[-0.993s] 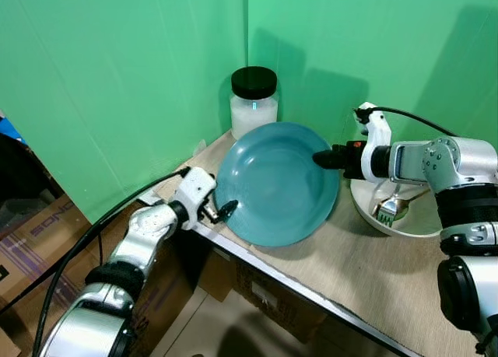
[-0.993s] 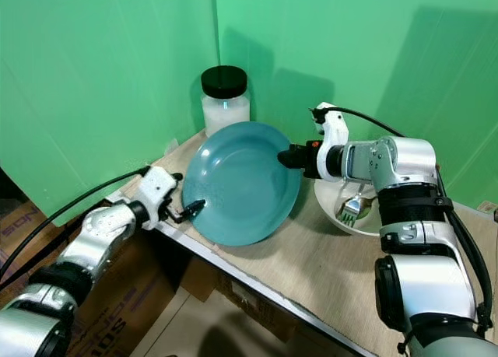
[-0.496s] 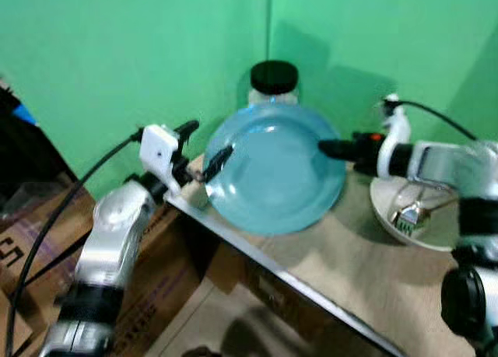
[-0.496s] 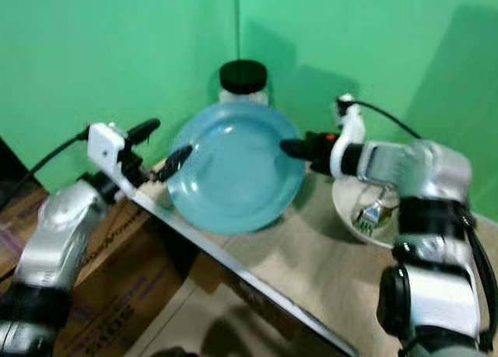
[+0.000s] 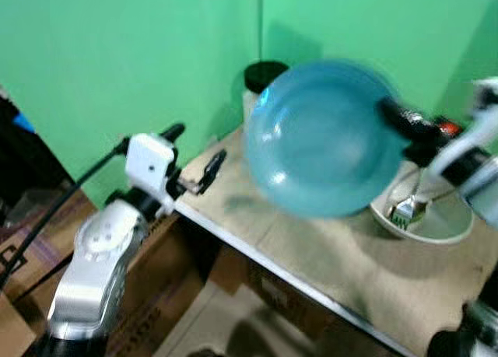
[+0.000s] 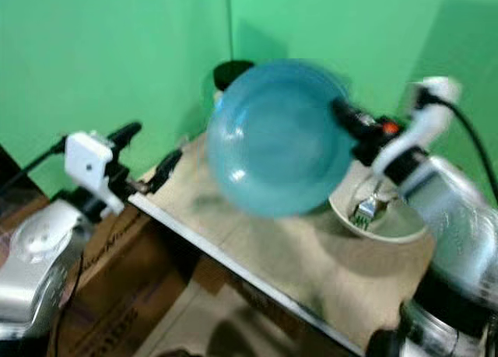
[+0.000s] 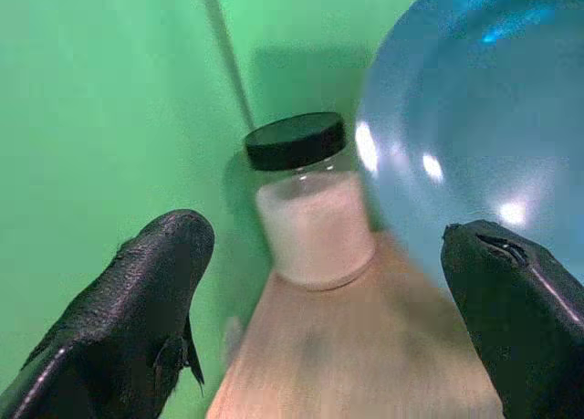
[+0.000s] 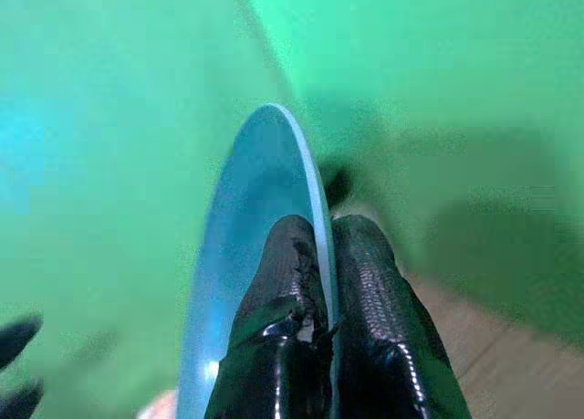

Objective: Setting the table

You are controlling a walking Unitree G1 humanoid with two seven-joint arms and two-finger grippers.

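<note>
A blue plate (image 5: pixel 323 138) hangs tilted in the air above the wooden table (image 5: pixel 342 252). My right gripper (image 5: pixel 389 112) is shut on the plate's right rim; in the right wrist view its fingers (image 8: pixel 301 291) pinch the thin edge of the plate (image 8: pixel 255 255). My left gripper (image 5: pixel 194 159) is open at the table's left corner, apart from the plate, with nothing between its fingers (image 7: pixel 137 291). A white bowl (image 5: pixel 436 225) holding a fork (image 5: pixel 403 211) stands at the right.
A jar of white powder with a black lid (image 7: pixel 310 204) stands in the back corner against the green walls. Cardboard boxes (image 5: pixel 179 287) lie on the floor under the table's front edge (image 5: pixel 257 256).
My right gripper has lifted the plate off the table and carried it up and to the right. My left gripper has let go of the rim and drawn back to the left.
</note>
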